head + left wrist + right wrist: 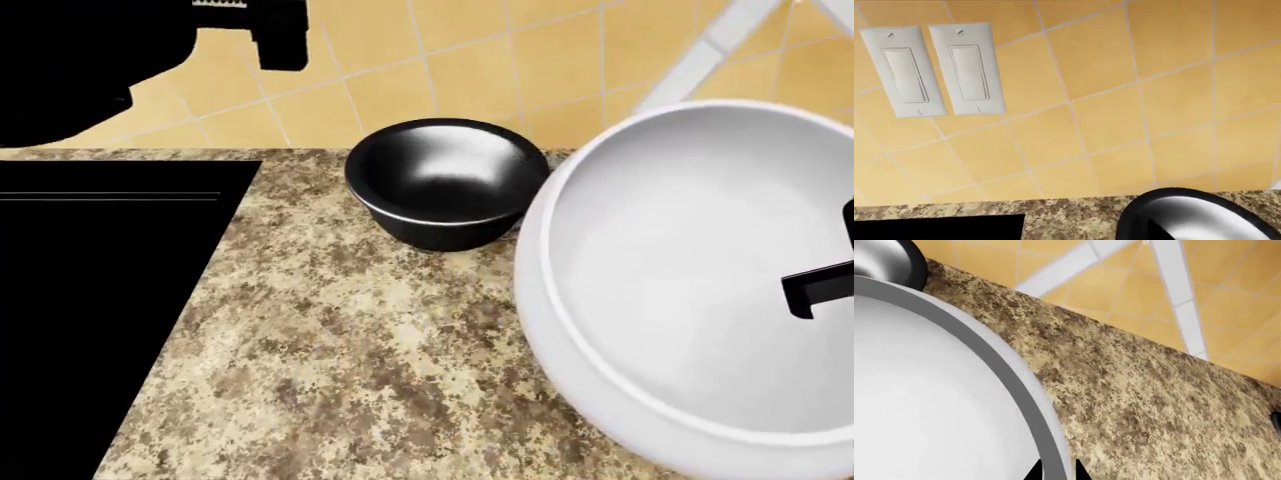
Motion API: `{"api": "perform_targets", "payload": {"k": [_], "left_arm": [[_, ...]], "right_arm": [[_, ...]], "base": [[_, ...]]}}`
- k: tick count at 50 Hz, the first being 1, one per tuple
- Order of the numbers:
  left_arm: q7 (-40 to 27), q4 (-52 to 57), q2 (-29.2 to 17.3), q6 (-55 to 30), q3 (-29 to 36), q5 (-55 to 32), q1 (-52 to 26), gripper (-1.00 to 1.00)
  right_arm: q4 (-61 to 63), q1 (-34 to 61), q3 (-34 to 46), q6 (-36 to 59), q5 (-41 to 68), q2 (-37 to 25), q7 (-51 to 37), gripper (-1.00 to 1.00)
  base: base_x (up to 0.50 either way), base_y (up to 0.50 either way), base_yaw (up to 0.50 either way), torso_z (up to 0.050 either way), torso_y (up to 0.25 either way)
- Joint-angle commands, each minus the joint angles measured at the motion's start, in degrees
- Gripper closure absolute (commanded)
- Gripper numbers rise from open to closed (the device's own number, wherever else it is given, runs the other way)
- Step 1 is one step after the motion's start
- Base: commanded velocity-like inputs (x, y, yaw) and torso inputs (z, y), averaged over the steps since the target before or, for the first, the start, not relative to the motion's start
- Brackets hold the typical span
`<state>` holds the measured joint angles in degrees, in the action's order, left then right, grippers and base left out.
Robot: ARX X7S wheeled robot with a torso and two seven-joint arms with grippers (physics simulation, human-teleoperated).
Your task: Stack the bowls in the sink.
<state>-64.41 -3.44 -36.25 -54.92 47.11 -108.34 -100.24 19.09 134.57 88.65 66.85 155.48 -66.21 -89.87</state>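
The large white bowl (694, 270) fills the right of the head view, tilted and raised over the granite counter (360, 350). My right gripper (1054, 472) is shut on its rim (1014, 375), one fingertip inside and one outside; one of its fingers (817, 285) shows inside the bowl. The smaller black bowl (447, 180), silvery inside, stands on the counter by the wall, just left of the white bowl; it also shows in the left wrist view (1201, 217). The black sink (80, 300) lies at the left. My left gripper (200, 40) hangs dark above the sink's back edge; its jaws are not readable.
A tiled yellow wall runs behind the counter, with two white wall switches (934, 70). White diagonal bars (707, 50) cross the wall at the right. The sink's corner (934, 227) shows in the left wrist view.
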Motion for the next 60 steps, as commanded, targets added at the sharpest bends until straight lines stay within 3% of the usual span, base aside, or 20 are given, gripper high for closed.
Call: {"api": "perform_targets", "payload": {"k": [1,9,21,32,60], "left_arm": [[-2.91,-8.01,5.82,5.73,-0.85,-4.15,3.16,-1.0],[3.45,-12.65,9.5,4.59,0.84,-2.37,2.75,-1.0],[-1.55,-23.86,16.29,-1.73,8.28,-1.28,-1.35,-1.0],[3.83,-35.47,22.84,-8.25,9.9,-6.41,-4.17,-1.0],[5.86,-40.06,24.8,-5.7,10.45,-6.22,-1.82,-1.0]], "right_arm": [[1.06,0.35,0.8,-0.93,-0.36,-0.67,-0.08,1.0],[0.8,0.31,0.61,-0.67,-1.12,-1.46,-0.06,1.0],[2.1,-1.44,0.72,-1.43,-3.31,-2.76,1.05,1.0],[3.15,-3.56,0.15,-2.08,-5.69,-3.92,2.64,1.0],[4.86,-7.33,-0.4,-2.89,-9.65,-6.08,5.21,1.0]], "base": [[0.0,0.0,0.0,0.0,0.0],[0.0,0.0,0.0,0.0,0.0],[0.0,0.0,0.0,0.0,0.0],[0.0,0.0,0.0,0.0,0.0],[0.0,0.0,0.0,0.0,0.0]]}}
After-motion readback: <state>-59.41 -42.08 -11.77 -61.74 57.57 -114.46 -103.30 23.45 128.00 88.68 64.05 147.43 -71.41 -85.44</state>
